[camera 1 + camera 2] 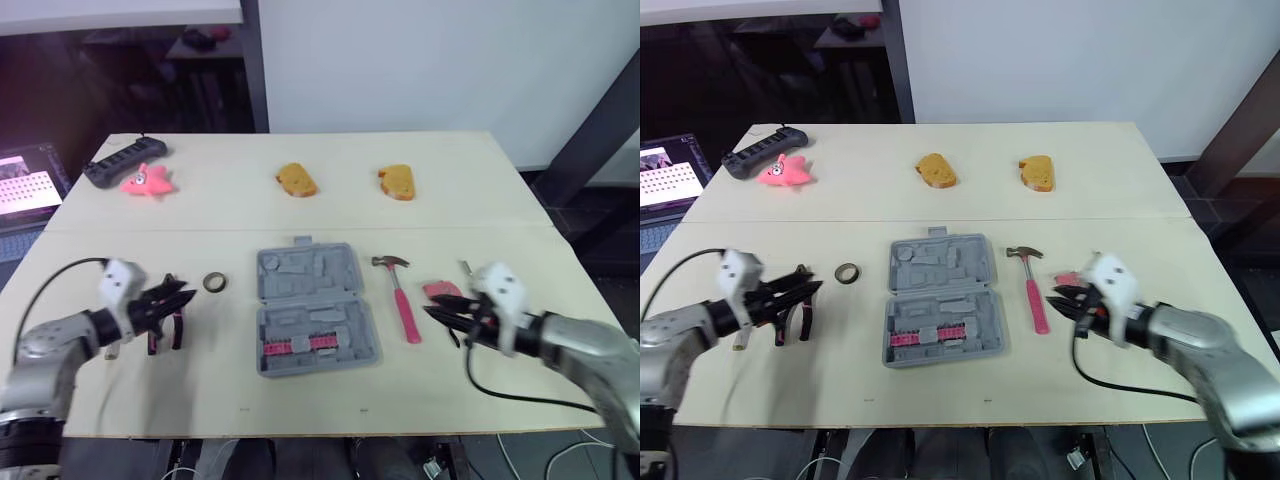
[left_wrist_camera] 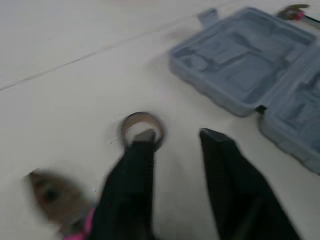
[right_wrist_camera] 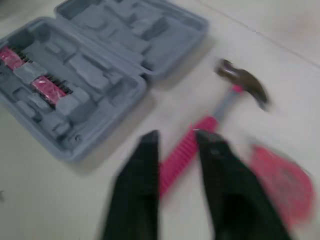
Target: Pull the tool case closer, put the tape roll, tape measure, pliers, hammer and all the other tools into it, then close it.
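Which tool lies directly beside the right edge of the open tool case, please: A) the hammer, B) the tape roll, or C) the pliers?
A: the hammer lies just right of the case, while the tape roll and the pliers lie on its left side.

- Illumination: even and diffuse, from overhead. The table (image 1: pixel 300 190) top is bright; the room beyond its far-left corner is dark.
- Local source: a laptop screen (image 1: pixel 25 185) glows at the left edge.
- Shadows: soft and short. A faint band lies along the tool case (image 3: pixel 75 85) edge.
- Left wrist view: left gripper (image 2: pixel 177 135) and pliers (image 2: pixel 55 200) are smeared; tape roll (image 2: pixel 127 125) is soft-edged.
- Right wrist view: right gripper (image 3: pixel 175 135), hammer (image 3: pixel 240 82) and tape measure (image 3: pixel 280 185) are motion-blurred.
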Controlling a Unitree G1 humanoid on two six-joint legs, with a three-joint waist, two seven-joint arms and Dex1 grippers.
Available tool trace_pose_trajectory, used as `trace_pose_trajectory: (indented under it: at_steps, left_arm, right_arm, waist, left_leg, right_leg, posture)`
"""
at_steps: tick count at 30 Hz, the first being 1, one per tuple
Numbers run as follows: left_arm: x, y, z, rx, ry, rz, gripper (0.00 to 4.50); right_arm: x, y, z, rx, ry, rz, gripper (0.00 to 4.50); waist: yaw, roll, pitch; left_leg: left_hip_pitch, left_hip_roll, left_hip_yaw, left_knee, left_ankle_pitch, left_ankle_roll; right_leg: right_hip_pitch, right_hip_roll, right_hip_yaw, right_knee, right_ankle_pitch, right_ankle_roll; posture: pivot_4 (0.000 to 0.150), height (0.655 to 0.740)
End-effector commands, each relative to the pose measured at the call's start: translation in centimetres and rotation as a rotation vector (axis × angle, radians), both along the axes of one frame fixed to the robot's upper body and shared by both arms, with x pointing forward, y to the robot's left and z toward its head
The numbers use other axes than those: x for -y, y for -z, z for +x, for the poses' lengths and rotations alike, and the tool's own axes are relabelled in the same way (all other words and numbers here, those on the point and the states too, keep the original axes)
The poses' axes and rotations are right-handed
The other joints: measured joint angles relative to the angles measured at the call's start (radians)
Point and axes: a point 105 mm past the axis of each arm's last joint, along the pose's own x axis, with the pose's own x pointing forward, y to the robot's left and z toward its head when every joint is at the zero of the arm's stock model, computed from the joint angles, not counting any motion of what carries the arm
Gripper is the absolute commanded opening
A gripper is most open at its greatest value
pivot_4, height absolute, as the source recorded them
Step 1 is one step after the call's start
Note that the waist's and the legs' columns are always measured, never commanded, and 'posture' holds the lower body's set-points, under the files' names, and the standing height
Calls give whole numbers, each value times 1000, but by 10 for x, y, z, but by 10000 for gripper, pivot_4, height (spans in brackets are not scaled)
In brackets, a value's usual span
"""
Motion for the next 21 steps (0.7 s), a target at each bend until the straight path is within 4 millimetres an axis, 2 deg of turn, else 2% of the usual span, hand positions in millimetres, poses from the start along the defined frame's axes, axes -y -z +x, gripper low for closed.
trace_pose_trajectory:
  at_steps: [1,2,6,8,11,15,18,21]
  left_arm:
    - [10,5,5,-13,20,41,213]
    - [11,6,6,-14,23,47,213]
    - [37,23,16,-43,86,108,213]
    - [46,32,19,-62,106,138,213]
    - [58,41,20,-83,140,159,213]
    - [69,55,18,-110,192,229,213]
    - [79,57,18,-107,227,235,213]
    - [86,59,14,-118,264,233,213]
  right_arm:
    - [-16,4,11,19,-29,-44,0]
    - [-18,6,14,15,-26,-56,0]
    - [-22,28,49,-9,34,-219,0]
    - [-33,31,56,-18,-14,-268,0]
    - [-41,35,65,-36,-38,-304,0]
    - [-41,49,73,-54,-51,-394,0]
    - [-45,61,78,-69,-78,-469,0]
    - [-55,62,82,-64,-94,-458,0]
  waist:
    - [-2,0,0]
    - [-2,0,0]
    - [-1,0,0]
    - [1,0,0]
    - [-2,0,0]
    - [-1,0,0]
    - [-1,1,-1]
    - [-2,1,-1]
  left_leg:
    - [0,0,-1,0,0,0]
    - [0,0,-1,0,0,0]
    - [0,0,-1,1,0,0]
    - [0,0,-1,1,0,0]
    - [-1,0,-1,1,0,1]
    - [-1,0,-1,1,-1,2]
    - [0,-1,-1,1,-1,1]
    - [1,-1,-2,1,-1,1]
  right_leg:
    - [0,0,0,0,0,0]
    - [0,0,0,0,0,0]
    - [0,0,0,0,0,0]
    - [0,0,-1,0,0,0]
    - [-1,0,-1,0,0,0]
    - [-1,0,-2,0,0,0]
    - [0,-1,-2,1,1,0]
    - [2,-1,-2,1,1,0]
  posture:
    - [1500,7400]
    - [1500,7400]
    - [1500,7400]
    - [1500,7400]
    - [1500,7400]
    - [1500,7400]
    - [1500,7400]
    - [1500,7400]
